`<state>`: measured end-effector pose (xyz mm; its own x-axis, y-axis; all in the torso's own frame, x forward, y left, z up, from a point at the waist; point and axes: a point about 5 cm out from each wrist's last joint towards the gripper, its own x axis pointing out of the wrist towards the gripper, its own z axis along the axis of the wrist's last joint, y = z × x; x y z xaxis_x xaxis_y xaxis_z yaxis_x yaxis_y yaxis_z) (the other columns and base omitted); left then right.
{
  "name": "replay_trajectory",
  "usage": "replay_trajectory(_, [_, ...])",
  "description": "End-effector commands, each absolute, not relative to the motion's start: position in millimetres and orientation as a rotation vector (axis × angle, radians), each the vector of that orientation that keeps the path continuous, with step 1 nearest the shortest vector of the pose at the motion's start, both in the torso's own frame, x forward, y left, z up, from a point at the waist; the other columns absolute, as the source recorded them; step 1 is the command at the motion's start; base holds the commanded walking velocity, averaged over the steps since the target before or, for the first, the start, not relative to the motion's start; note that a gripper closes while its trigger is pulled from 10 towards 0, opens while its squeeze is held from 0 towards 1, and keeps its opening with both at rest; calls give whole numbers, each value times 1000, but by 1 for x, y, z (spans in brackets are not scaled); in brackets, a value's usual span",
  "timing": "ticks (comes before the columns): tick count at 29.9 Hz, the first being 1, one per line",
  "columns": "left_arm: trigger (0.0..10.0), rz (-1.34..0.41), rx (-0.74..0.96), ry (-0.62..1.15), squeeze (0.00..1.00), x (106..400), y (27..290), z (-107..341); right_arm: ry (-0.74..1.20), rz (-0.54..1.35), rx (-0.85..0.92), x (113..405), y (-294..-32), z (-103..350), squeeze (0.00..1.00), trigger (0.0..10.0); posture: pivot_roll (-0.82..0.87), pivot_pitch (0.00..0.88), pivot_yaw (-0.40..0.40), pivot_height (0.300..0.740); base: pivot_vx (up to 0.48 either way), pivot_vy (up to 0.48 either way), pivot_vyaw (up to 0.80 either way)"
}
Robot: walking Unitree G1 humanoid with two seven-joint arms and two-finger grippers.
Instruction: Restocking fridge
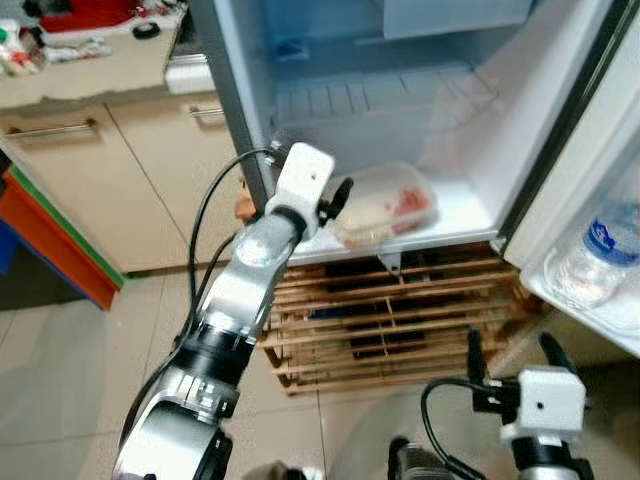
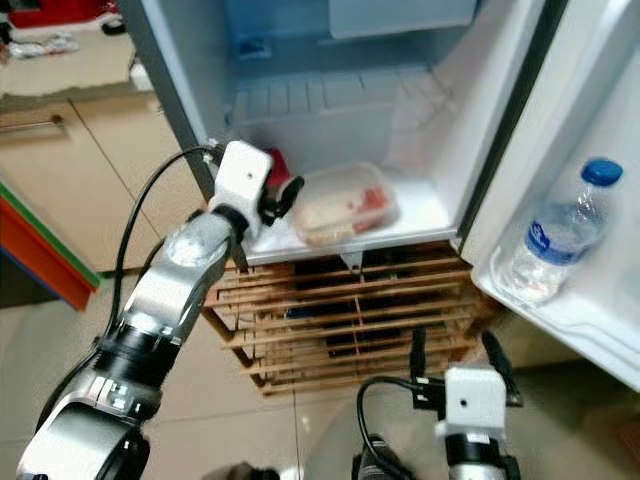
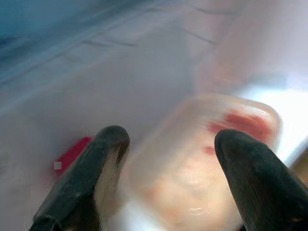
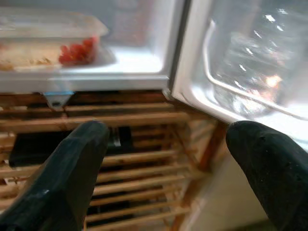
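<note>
My left gripper (image 3: 168, 187) has its fingers spread at the near end of the clear lidded plastic food container (image 1: 385, 205), which lies on the white fridge shelf (image 1: 460, 215), long axis running away from them. My right gripper (image 1: 512, 352) hangs spread, empty, farther off.

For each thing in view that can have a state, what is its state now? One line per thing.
White fridge door: open.
Clear plastic food container: lid on, lying on the fridge floor.
Clear plastic water bottle with blue cap: capped, leaning in the door shelf.
Left gripper: open, at the container.
Right gripper: open, low before the wooden slatted crate.
</note>
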<state>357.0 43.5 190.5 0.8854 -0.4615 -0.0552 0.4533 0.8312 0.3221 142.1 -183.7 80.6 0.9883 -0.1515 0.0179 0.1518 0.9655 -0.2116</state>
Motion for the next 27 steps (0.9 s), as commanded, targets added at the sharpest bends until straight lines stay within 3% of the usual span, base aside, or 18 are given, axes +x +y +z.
replay_trajectory(1, [10000,-467,400,24,0,362,44,185,18,-142,-209,135,-180,82,0,10000,-175,288,120,740,0,0,0])
replay_trajectory(11, [10000,-452,414,44,0,368,37,197,101,-154,-222,107,-182,81,0,10000,-205,335,111,740,0,0,0])
replay_trajectory(27, [10000,-600,269,136,0,379,-4,183,95,-169,-207,117,-174,80,0,10000,-216,315,147,740,0,0,0])
